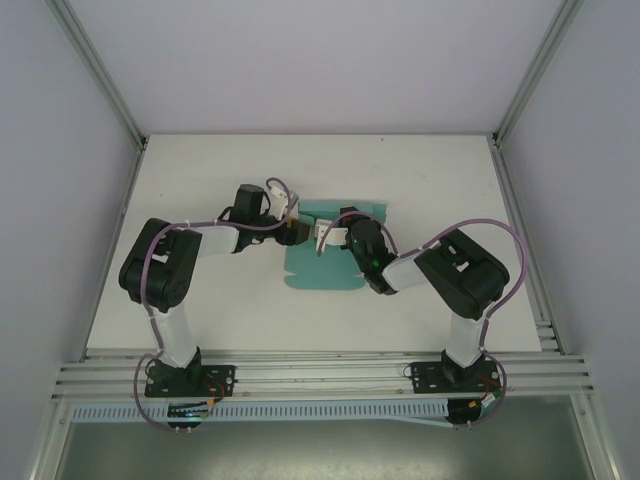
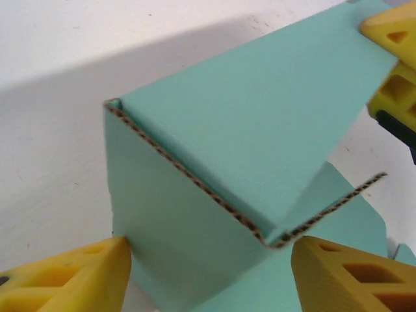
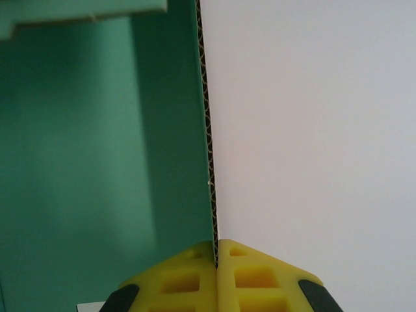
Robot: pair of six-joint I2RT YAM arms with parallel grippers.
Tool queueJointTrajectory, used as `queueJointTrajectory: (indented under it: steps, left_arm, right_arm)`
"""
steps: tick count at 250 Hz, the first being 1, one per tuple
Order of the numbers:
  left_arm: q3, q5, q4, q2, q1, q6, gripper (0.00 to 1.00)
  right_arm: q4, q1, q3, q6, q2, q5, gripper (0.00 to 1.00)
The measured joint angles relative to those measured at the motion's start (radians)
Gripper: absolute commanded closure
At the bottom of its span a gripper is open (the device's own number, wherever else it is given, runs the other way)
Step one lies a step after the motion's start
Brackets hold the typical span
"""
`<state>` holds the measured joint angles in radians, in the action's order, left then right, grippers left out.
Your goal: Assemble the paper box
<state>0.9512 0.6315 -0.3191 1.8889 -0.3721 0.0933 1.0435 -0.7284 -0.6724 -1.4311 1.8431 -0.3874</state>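
Note:
The paper box [image 1: 320,272] is a teal-green card sheet lying in the middle of the white table, partly folded up. In the left wrist view the paper box [image 2: 260,110] shows a raised flap and a folded corner with a corrugated edge. My left gripper [image 2: 211,250] stands open astride that corner, and its left fingertip [image 2: 97,266] touches a panel's edge. My right gripper [image 3: 216,246] is shut on the upright edge of a flap of the paper box [image 3: 97,162]. From above, the left gripper [image 1: 297,230] and the right gripper [image 1: 325,238] meet at the sheet's upper left part.
The table [image 1: 430,180] is bare white around the sheet. Aluminium rails [image 1: 320,375] run along the near edge by the arm bases, and frame posts [image 1: 100,75] stand at the back corners. A finger of the right gripper [image 2: 390,39] shows in the left wrist view.

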Motion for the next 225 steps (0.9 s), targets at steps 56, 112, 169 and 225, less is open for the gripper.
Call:
queueJointTrajectory:
  steps: [56, 112, 169, 225]
  left_arm:
    - [0.042, -0.094, -0.006, 0.033, -0.014, 0.008, 0.53]
    - [0.063, -0.188, -0.029, 0.050, -0.040, 0.016, 0.74]
    - [0.065, -0.360, -0.080, 0.061, -0.072, 0.018, 0.88]
    - [0.123, -0.470, -0.071, 0.097, -0.090, 0.027, 1.00]
  right_arm:
    - [0.000, -0.005, 0.000, 0.007, 0.000, -0.024, 1.00]
    - [-0.006, -0.005, -0.002, 0.030, 0.000, -0.041, 1.00]
    - [-0.058, -0.014, -0.034, 0.078, 0.000, -0.042, 1.00]
    - [-0.127, -0.016, -0.068, 0.126, -0.007, -0.048, 1.00]
